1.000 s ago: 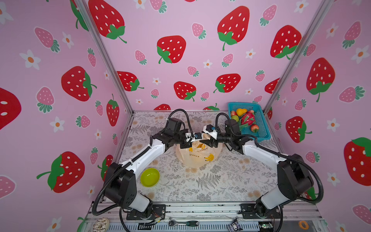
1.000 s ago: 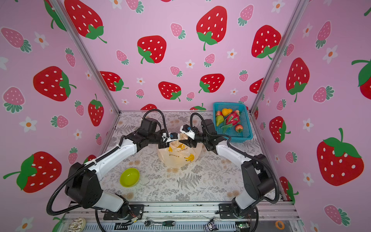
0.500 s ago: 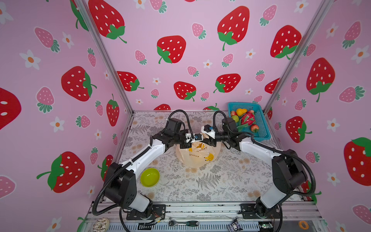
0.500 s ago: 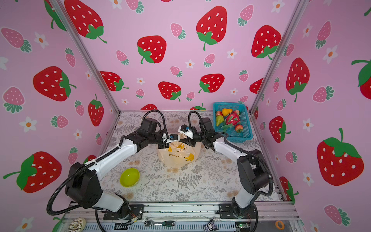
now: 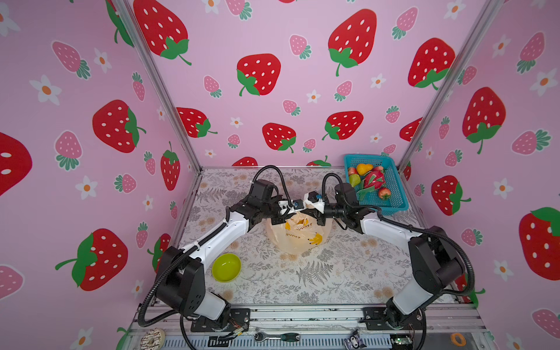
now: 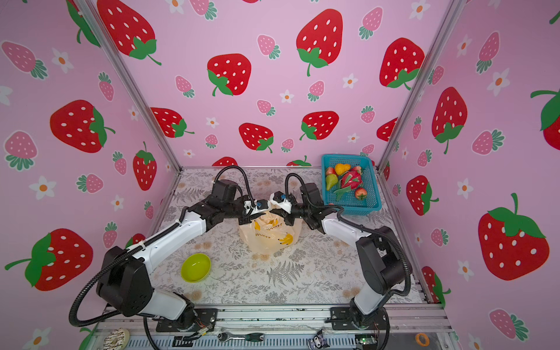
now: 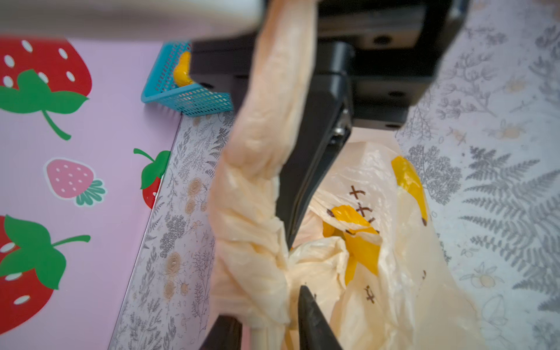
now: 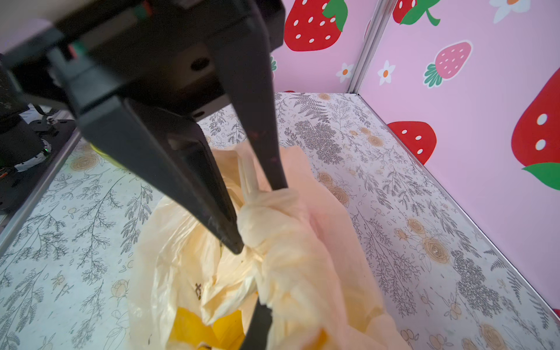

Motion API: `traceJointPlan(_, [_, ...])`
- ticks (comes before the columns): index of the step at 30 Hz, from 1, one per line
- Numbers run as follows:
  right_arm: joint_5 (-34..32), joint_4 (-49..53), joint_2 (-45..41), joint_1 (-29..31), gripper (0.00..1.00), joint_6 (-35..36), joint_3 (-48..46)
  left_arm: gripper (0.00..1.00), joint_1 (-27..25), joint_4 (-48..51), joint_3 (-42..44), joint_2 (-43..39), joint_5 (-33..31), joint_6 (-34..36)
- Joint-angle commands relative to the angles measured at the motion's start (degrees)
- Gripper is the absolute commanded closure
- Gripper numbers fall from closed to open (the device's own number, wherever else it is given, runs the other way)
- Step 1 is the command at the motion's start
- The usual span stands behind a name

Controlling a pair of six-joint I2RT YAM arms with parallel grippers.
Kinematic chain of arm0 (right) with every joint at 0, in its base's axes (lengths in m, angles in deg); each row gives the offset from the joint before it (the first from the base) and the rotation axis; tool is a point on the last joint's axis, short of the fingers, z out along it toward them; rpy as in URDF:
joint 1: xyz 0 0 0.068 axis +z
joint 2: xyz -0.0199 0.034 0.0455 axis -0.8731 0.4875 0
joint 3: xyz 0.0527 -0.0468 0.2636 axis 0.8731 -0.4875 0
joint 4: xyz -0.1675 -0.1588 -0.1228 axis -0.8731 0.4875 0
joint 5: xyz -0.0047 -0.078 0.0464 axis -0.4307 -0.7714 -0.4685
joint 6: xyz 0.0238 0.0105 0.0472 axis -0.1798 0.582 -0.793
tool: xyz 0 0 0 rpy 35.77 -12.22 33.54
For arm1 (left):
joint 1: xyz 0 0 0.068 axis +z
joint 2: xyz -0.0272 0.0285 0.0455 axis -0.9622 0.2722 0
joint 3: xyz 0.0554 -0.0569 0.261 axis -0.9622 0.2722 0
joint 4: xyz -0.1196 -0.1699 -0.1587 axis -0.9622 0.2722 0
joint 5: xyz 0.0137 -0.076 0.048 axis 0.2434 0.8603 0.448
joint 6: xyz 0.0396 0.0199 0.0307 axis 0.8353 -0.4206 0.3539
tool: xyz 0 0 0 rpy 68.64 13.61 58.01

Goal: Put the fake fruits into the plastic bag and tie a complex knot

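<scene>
- We see the right gripper (image 8: 258,218) clamped on the plastic bag's (image 5: 298,241) knotted handle (image 8: 291,242), which lies at its 9 o'clock in a top view.
- The left gripper (image 7: 266,303) straddles the handle from the opposite side, and it is letting go.

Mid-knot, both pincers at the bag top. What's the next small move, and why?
Probably back the left pincer off the handle: its jaws stand apart around it, while the right pincer is shut on the plastic bag beside the knot, so the bag should not drop.
</scene>
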Motion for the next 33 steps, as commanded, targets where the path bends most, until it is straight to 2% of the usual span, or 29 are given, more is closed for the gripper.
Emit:
traceJointPlan(1, [-2.6,-5.3,-4.1,0.4,1.00,-1.2,-1.7,0.53,0.8,2.7,-1.1,-2.1,0.0,-5.5])
traceJointPlan(4, [-4.3,-6.6,-5.7,0.4,1.00,-0.7,-3.0,0.49,2.2,7.3,-2.8,-1.4,0.9,-7.4])
traceJointPlan(8, [-4.7,-6.6,-6.4,0.6,1.00,0.2,-3.2,0.50,2.9,10.7,-5.6,1.4,-0.2,-7.9])
traceJointPlan(10, [-5.3,-6.0,-6.5,0.7,1.00,1.1,-2.9,0.55,3.0,11.5,-7.4,3.1,-0.8,-8.5])
traceJointPlan(12, [-6.2,-5.5,-6.5,0.9,1.00,2.0,-2.8,0.65,3.2,11.5,-8.9,4.3,-0.6,-9.6])
traceJointPlan(15, [-8.9,-4.9,-6.6,1.3,1.00,3.0,-2.7,0.79,3.3,11.1,-10.1,5.2,1.7,-11.2])
traceJointPlan(17, [-11.9,-4.7,-6.9,1.8,1.00,3.9,-2.8,0.85,3.4,10.8,-10.2,4.9,3.0,-13.3])
traceJointPlan(22, [-22.5,-4.9,-7.5,3.5,1.00,7.9,-3.6,0.92,4.3,6.6,-8.6,2.3,4.3,-23.4])
traceJointPlan(25, [-27.0,-7.1,-7.8,5.0,1.00,9.0,-4.4,0.93,4.4,4.9,-7.7,1.1,5.2,-30.0])
traceJointPlan(26, [-28.6,-8.1,-7.8,5.5,1.00,9.1,-4.8,0.97,4.4,4.3,-7.3,0.8,5.7,-32.0])
traceJointPlan(33, [-41.0,-15.5,-5.9,9.6,1.00,4.4,-5.1,1.00,3.5,0.7,-3.9,-1.1,9.2,-45.0])
